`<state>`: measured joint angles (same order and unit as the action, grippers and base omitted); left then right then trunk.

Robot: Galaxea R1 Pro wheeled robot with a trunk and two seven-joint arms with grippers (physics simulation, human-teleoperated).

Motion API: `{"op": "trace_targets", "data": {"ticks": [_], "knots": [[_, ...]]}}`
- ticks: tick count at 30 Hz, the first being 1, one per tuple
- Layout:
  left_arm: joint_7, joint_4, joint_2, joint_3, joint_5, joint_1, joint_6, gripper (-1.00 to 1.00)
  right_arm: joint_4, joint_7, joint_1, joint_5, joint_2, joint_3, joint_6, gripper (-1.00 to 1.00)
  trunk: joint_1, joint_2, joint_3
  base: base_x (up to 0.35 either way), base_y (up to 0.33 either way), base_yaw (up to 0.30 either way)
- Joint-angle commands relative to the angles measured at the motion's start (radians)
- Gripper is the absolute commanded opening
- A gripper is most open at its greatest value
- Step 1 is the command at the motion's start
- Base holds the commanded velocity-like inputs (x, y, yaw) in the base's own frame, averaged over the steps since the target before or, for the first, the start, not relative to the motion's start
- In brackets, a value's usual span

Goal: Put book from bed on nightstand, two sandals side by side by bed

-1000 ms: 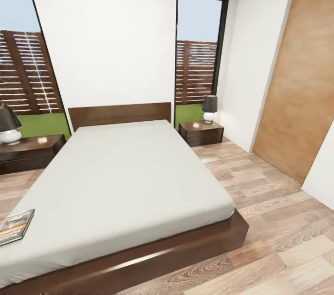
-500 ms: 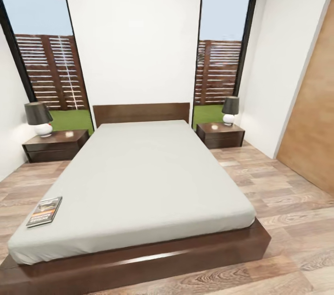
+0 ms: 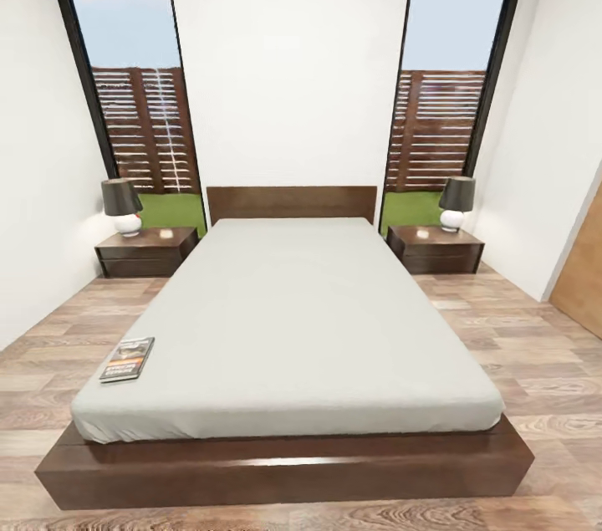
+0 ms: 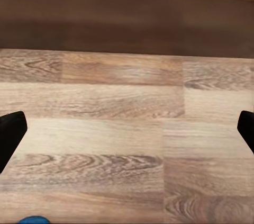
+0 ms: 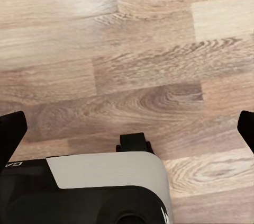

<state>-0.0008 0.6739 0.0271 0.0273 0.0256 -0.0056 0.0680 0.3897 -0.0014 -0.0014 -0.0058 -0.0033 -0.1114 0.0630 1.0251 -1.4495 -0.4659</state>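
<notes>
- My left gripper point(image 4: 127, 128) is showing just two plain black fingertips point(image 4: 10, 131), matte and kinda wedge-shaped with rounded corners.
- My right gripper point(image 5: 127, 123) is looking the same, black fingertips point(image 5: 10, 128).
- My base point(image 5: 106, 181) is sporting a glossy black shell with a light grey curved panel, a small black knob on top, and tiny white lettering I can't read.

Bright, even daylight from two tall windows point(image 3: 138, 88). Wide-angle stretch at head view edges. Wrist views soft, slightly blurred floor point(image 4: 127, 128).
</notes>
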Motion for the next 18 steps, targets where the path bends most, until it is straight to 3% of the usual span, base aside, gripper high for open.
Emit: {"op": "trace_targets", "data": {"ticks": [1, 18], "knots": [[0.0, 0.0, 0.001, 0.002, 0.003, -0.001, 0.003, 1.0, 0.0, 0.0, 0.0, -0.001, 0.0, -0.002, 0.003, 1.0, 0.0, -0.001, -0.001, 0.0, 0.0, 0.271], [0.0, 0.0, 0.002, 0.002, 0.002, -0.001, 0.003, 1.0, 0.0, 0.0, 0.0, -0.001, 0.0, -0.002, 0.003, 1.0, 0.0, -0.001, -0.001, 0.0, 0.0, 0.271]]}}
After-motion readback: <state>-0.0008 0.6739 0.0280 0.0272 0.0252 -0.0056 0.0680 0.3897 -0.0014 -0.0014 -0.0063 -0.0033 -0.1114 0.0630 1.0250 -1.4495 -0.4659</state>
